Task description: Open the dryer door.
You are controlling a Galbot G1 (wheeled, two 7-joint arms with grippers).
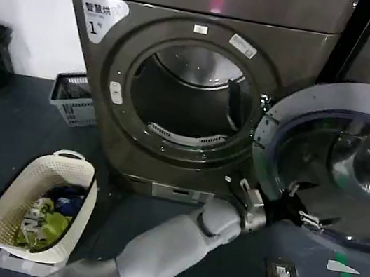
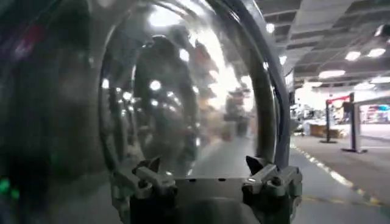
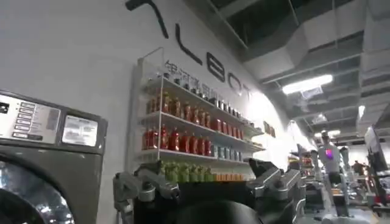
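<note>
The dryer door already hangs swung wide to the right of the drum opening, hinged at the opening's right edge, its domed inner glass facing the robot. The left gripper sits low against the door's inner face near the hinge side, fingers spread apart with nothing between them, the glass just ahead. The right gripper, fingers likewise parted and empty, points off toward a shelf of bottles. On the floor, a laundry basket lies left, well clear of the door's swing.

grey-rimmed dryer door — cream basket
</note>
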